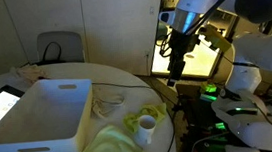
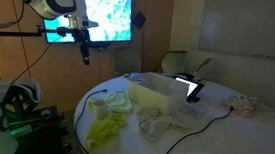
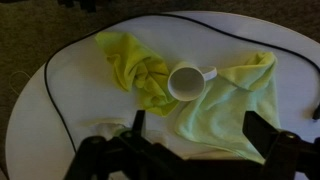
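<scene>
"Where's the gripper [image 1: 177, 72]?"

"High up, well clear of the round table [image 3: 30, 140], fingers spread wide, holding nothing."

"What's nearest it?"

"A white mug [image 3: 186, 82], upright beside a crumpled yellow-green cloth [image 3: 240, 110]. A black cable [image 3: 50, 90] loops around the cloth, and a white bin [image 1: 44, 115] stands near."

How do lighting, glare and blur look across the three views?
In both exterior views the room is dim and grainy. In an exterior view the monitor glares behind the gripper; in an exterior view the white bin looks soft. Wrist view: table evenly lit, mug and yellow cloth clear, open gripper fingers dark and blurred.
</scene>
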Controlling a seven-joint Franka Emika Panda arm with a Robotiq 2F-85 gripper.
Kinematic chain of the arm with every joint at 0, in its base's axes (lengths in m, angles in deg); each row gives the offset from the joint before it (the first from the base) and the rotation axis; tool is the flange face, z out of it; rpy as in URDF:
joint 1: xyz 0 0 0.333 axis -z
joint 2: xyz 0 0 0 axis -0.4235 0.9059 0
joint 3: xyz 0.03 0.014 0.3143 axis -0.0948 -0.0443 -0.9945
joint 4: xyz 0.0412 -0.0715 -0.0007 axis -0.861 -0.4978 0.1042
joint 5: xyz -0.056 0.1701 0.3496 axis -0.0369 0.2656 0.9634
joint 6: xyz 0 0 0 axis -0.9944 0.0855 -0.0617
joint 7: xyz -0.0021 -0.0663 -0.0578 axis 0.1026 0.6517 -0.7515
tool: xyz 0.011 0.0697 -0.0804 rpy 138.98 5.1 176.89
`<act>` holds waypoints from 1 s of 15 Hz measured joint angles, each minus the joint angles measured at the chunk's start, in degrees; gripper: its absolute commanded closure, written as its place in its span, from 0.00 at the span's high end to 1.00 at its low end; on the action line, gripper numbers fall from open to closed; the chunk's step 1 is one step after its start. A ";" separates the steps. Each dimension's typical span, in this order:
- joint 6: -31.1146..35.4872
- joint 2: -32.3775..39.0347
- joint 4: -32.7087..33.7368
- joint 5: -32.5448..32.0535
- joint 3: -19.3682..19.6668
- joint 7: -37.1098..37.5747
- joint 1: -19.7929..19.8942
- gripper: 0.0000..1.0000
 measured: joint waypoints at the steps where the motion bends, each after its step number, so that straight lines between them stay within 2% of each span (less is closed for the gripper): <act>1: 0.01 0.00 0.13 0.00 0.00 0.00 0.00 1.00; 9: 0.47 1.08 0.09 -1.15 0.23 0.00 -0.06 1.00; 15: 8.76 6.29 0.20 -5.17 0.23 0.02 -0.02 1.00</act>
